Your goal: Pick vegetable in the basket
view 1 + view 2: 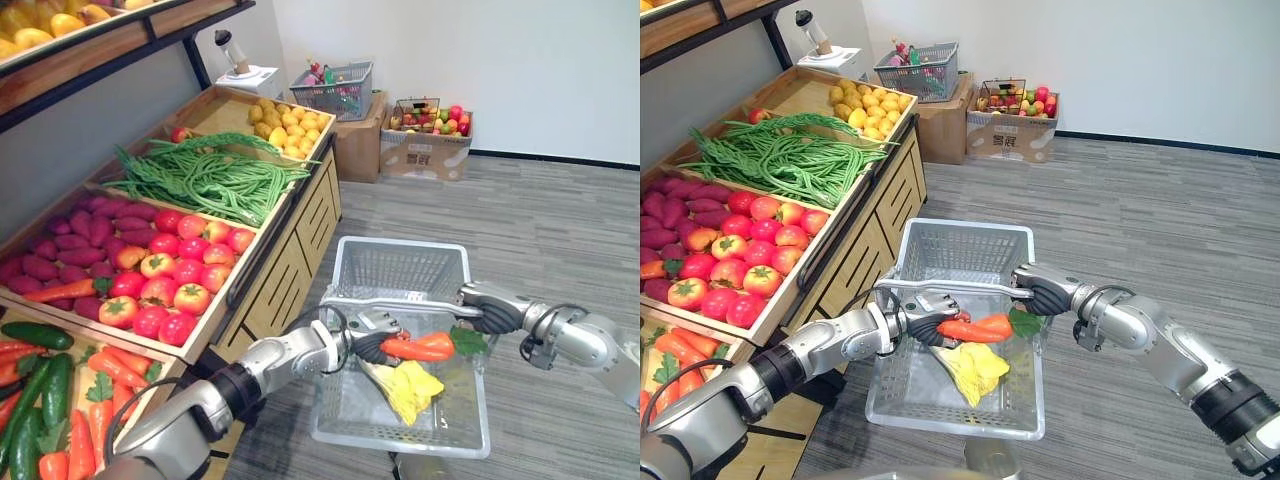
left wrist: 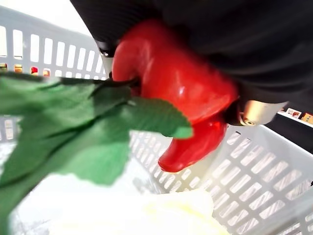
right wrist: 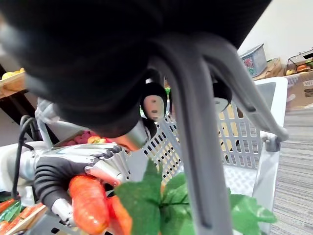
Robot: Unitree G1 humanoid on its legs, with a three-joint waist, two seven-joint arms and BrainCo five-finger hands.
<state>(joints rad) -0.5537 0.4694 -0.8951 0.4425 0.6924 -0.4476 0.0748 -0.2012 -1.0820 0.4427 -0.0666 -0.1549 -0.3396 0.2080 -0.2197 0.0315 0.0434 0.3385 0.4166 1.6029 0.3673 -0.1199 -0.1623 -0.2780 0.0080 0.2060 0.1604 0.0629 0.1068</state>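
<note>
- Wooden produce stand (image 1: 300,250) along the robot's left of the basket, with drawer fronts facing it and open crates sloping up on top.
- Grey plastic basket (image 1: 400,265) with slotted walls, over the grey plank floor (image 1: 540,220); cannot tell whether resting on it or lifted.
- Cardboard boxes (image 1: 425,150) well beyond the basket by the white wall, loaded with mixed fruit; a second grey basket (image 1: 335,90) on top of the box nearest the stand.
- In the crates, well apart from the basket: long green beans (image 1: 210,180) and yellow fruit (image 1: 285,125) on the far side, red tomatoes (image 1: 170,270) level with it, purple sweet potatoes (image 1: 60,250) beyond those, cucumbers (image 1: 40,400) and more carrots (image 1: 110,400) on the near side.
- Right hand (image 1: 487,308) at the basket's right rim, fingers curled round the grey handle (image 1: 400,303) raised across the basket's top.
- Left hand (image 1: 368,340) just under that handle, over the basket's open middle, fingers and thumb wrapped round the leafless end of a carrot.
- Carrot (image 1: 420,347), orange-red, held roughly level above the inside of the basket, not down on its bottom; green leaves (image 1: 468,342) pointing toward the right rim.
- Yellow item (image 1: 408,388) with pale folds lying inside the basket, directly below the carrot and apart from it; kind unclear.
</note>
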